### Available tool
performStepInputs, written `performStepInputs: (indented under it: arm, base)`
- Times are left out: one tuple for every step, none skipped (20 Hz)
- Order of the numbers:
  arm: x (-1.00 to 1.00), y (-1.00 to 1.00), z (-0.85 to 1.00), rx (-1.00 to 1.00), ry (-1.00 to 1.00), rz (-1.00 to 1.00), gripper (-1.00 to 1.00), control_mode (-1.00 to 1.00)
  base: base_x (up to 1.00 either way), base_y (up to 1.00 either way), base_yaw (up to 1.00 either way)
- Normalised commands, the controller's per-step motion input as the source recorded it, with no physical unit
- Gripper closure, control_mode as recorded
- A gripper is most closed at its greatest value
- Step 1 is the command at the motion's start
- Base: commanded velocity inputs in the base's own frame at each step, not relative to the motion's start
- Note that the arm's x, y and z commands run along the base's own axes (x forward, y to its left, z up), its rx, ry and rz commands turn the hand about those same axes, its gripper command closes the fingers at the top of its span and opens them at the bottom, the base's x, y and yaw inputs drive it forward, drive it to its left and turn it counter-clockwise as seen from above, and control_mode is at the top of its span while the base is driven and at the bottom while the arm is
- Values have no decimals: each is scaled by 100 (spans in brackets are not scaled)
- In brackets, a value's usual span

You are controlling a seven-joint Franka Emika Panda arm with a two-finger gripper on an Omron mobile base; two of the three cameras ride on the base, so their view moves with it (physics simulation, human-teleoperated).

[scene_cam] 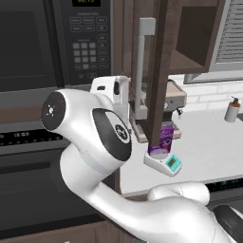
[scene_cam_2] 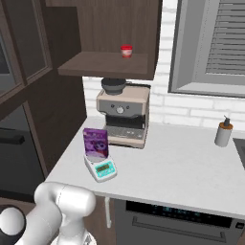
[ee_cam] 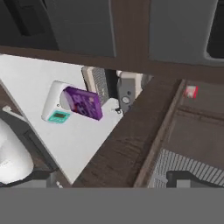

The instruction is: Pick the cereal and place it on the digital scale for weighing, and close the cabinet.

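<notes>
The gripper's jaws stand wide apart with nothing between them.

In the right base view, the arm (scene_cam_2: 57, 210) rises at 7 o'clock. Beyond it, on the white counter (scene_cam_2: 191, 167), the scale (scene_cam_2: 101, 168) sits near the front left corner, its teal display toward the camera. The cereal (scene_cam_2: 95, 143) stands upright on the scale's plate, at about 9 o'clock from the picture's middle. Just behind, toward 12 o'clock, is the coffee machine (scene_cam_2: 122, 115) against the brick wall. A soap bottle (scene_cam_2: 223, 132) stands well apart at 3 o'clock. Highest and farthest, the cabinet (scene_cam_2: 110, 33) hangs open, a red-capped jar (scene_cam_2: 126, 51) on its shelf.

In the left base view, the arm (scene_cam: 95, 142) bulks at 7 o'clock; past it the scale (scene_cam: 163, 162) bears the cereal (scene_cam: 162, 138), partly hidden by the edge-on door (scene_cam: 157, 71), whose grey handle (scene_cam: 141, 66) faces left. The microwave (scene_cam: 52, 42) is at 10 o'clock.

In the hand view, rolled, the cereal (ee_cam: 84, 103) lies across the scale (ee_cam: 56, 107) at 10 o'clock, the jar (ee_cam: 190, 91) at 2 o'clock.
</notes>
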Motion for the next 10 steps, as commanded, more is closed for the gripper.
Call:
performStepInputs:
  arm:
    - [0, -66, 21, 0, 0, 0, -100, -100]
    - [6, -71, 15, 0, 0, 0, -100, -100]
    - [4, -81, 14, 0, 0, 0, -100, -100]
    - [16, -96, 10, 1, 0, 0, -100, -100]
    - [14, -100, 9, 3, 0, 0, -100, -100]
    - [18, -100, 6, 3, 0, 0, -100, -100]
    - [14, -100, 3, 5, 0, 0, -100, -100]
    - [18, -100, 1, 5, 0, 0, -100, -100]
    - [21, -100, 0, 6, 0, 0, -100, -100]
    - [31, -100, 0, 7, 0, 0, -100, -100]
  base:
    - [0, 0, 0]
    - [0, 0, 0]
    - [0, 0, 0]
    - [0, 0, 0]
    - [0, 0, 0]
    - [0, 0, 0]
    - [0, 0, 0]
    - [0, 0, 0]
    - [0, 0, 0]
    - [0, 0, 0]
